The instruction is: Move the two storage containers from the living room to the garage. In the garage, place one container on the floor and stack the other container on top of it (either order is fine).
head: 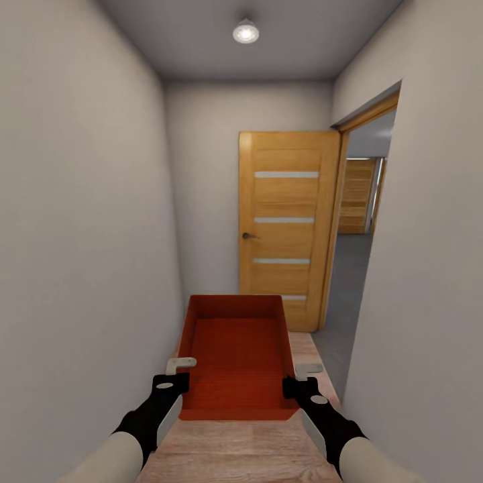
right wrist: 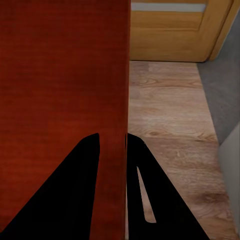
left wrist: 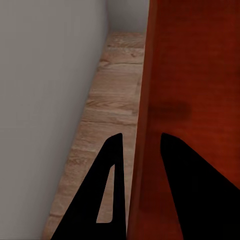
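While carried, storage container looks red-orange, lidless.

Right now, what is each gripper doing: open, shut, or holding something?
Left gripper: shut on the left wall of the storage container, fingers either side.
Right gripper: shut on the same container's right wall.

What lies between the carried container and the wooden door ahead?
Bare wood-plank flooring only, seen in the right wrist view between the container and the wooden door.

both arms forward, left gripper and right gripper each clamped over container wall.
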### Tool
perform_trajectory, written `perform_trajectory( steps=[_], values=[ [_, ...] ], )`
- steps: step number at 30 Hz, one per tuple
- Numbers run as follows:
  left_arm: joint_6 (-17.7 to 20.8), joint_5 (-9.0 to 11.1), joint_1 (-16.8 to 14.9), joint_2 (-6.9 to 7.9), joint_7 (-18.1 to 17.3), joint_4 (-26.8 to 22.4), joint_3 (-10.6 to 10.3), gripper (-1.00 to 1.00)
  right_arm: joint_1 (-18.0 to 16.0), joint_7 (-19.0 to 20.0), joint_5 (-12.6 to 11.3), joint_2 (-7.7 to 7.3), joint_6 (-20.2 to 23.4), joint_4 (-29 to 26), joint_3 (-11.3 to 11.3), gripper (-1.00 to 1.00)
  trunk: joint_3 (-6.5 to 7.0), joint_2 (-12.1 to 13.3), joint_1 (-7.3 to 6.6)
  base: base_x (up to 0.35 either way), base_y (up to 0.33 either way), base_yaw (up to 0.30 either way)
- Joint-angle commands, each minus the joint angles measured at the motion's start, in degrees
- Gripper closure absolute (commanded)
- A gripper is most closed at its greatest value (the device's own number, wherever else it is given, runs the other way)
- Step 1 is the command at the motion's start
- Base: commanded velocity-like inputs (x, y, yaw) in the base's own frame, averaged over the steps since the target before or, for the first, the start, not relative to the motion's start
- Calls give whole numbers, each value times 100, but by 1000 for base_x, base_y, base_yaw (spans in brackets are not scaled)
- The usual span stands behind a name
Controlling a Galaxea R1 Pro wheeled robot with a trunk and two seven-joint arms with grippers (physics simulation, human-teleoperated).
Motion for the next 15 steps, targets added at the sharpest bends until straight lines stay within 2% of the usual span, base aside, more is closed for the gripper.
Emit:
perform_trajectory(
  steps=[1,15],
  values=[
    [19,493,0,185,21,-2,-19,100,-6,-28,-21,-9,-163,-16,-46,100,-2,-4,6,334,0,0],
    [19,493,-4,185,21,-3,-19,100,-6,-28,-21,-11,-163,-16,-46,100,-2,-4,6,334,0,0]
  ],
)
